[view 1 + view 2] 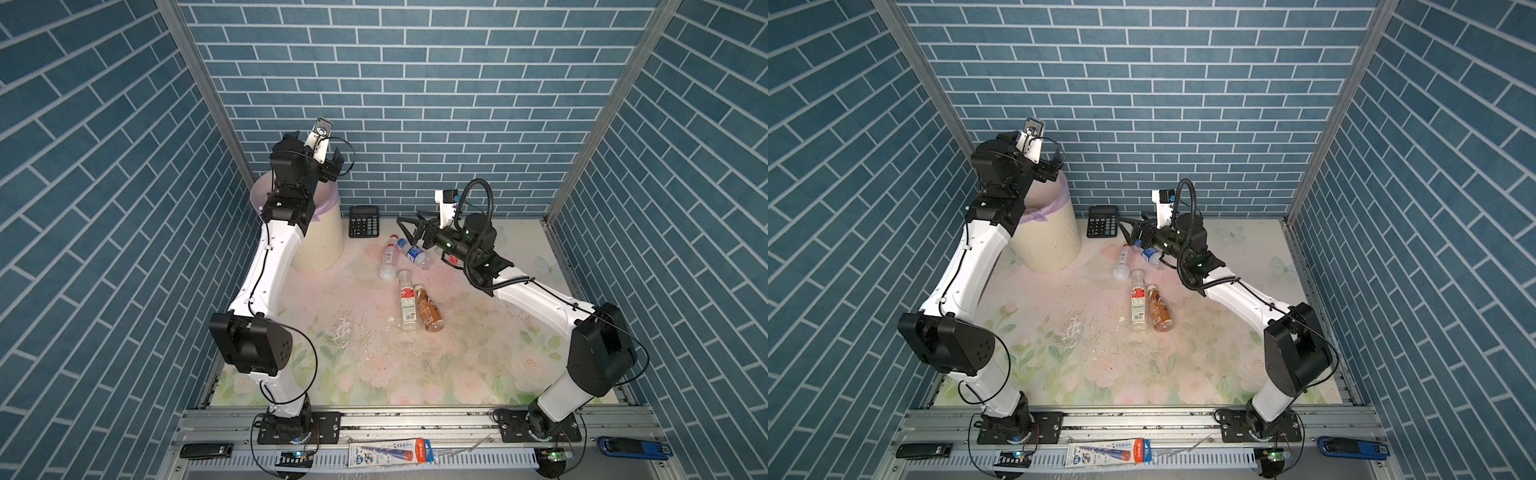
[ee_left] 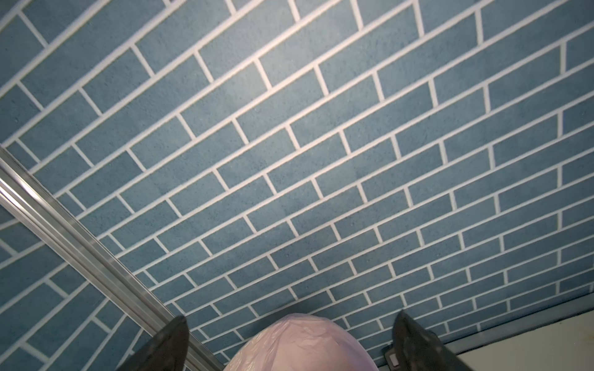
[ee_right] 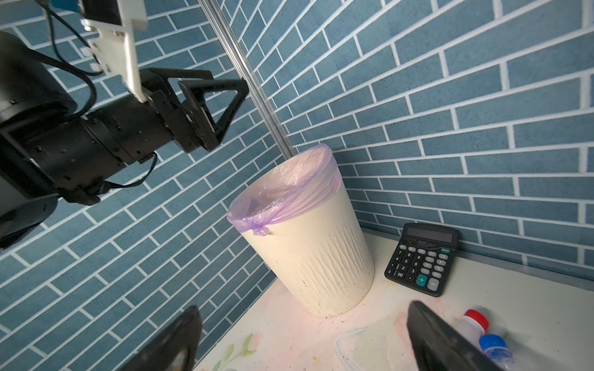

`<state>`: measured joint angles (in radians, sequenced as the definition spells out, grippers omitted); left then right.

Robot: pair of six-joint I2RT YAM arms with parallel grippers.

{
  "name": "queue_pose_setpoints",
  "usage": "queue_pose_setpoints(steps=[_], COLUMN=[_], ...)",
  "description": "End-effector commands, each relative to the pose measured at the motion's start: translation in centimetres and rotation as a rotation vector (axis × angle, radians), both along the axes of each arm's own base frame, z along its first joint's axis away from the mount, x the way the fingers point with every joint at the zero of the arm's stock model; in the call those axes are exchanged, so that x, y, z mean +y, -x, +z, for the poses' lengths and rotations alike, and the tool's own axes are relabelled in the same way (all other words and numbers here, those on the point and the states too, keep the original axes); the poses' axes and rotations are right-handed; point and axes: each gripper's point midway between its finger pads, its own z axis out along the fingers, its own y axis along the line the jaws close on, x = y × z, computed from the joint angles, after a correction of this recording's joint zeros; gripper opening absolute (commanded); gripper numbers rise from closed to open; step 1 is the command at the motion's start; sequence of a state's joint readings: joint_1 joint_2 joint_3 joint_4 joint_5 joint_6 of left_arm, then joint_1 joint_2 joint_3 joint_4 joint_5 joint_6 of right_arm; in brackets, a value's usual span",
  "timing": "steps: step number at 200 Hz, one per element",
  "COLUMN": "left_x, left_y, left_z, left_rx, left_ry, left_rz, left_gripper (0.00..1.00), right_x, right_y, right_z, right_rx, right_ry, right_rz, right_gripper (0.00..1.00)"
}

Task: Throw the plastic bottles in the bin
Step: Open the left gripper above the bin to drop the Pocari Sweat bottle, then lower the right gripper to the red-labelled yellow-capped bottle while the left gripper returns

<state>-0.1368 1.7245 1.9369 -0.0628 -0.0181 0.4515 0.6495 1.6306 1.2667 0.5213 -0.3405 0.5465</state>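
Bin (image 3: 315, 257): cream-white, round, tapering towards its base, with vertical ribbing on the lower wall and dark specks near the foot. A lilac liner (image 3: 289, 189) is folded over the rim and knotted at one side. It stands upright on the table (image 1: 374, 365) in the corner, below the left gripper (image 2: 291, 321) and clear of it. From the right gripper (image 3: 303, 310) it lies straight ahead, with the black calculator (image 3: 422, 257) just beside it.

Bottles: four noted, all lying flat. A clear red-capped bottle (image 3: 472, 321) and a blue-capped bottle (image 3: 493, 347) lie close together well below the right gripper. Neither touches the gripper. A clear white-labelled bottle (image 1: 407, 301) and an amber bottle (image 1: 428, 311) lie side by side, back from the right gripper towards the arm bases and apart from it.

Left gripper: jaws spread wide, nothing between them. In the left wrist view the liner rim shows between the two fingertips (image 2: 178, 327), untouched.

Right gripper: jaws likewise spread wide and empty. In both top views it hangs over the red-capped and blue-capped pair, fingers pointing towards the bin.
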Motion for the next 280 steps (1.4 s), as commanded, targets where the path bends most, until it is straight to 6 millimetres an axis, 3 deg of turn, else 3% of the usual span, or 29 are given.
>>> queue_pose_setpoints(steps=[1, 31, 53, 118, 170, 197, 231, 280], left_x=[-1.9, -4.4, -7.7, -17.7, -19.1, -20.4, -22.7, -24.5], left_y=[2.2, 3.2, 4.1, 5.9, 5.6, 6.5, 7.7, 7.9], left_z=[2.8, 2.1, 0.8, -6.6, -14.4, -17.0, -19.4, -23.7], left_rx=[-0.056, -0.022, 0.019, 0.23, 0.486, 0.562, 0.63, 0.754], left_ry=[0.089, 0.169, 0.217, 0.401, 0.666, 0.779, 0.846, 1.021], left_rz=[-0.075, -0.143, -0.223, -0.366, -0.251, -0.272, -0.318, -0.327], left_gripper=[0.99, 0.99, 0.99, 0.99, 0.99, 0.99, 0.99, 0.99], right_x=[-0.7, -2.7, -4.8, -11.9, -17.8, -19.6, -20.6, -19.6], right_y=[0.4, -0.2, -0.9, -2.5, -4.0, -5.1, -6.4, -8.8], right_z=[2.0, 1.3, -0.1, -5.6, -11.2, -14.7, -18.7, -21.5], right_rx=[-0.006, 0.036, 0.08, 0.236, 0.336, 0.408, 0.469, 0.462], right_ry=[-0.035, 0.0, 0.058, 0.284, 0.453, 0.561, 0.694, 0.79], right_rz=[-0.009, -0.065, -0.128, -0.294, -0.408, -0.402, -0.342, -0.257], right_gripper=[0.99, 0.99, 0.99, 0.99, 0.99, 0.99, 0.99, 0.99])
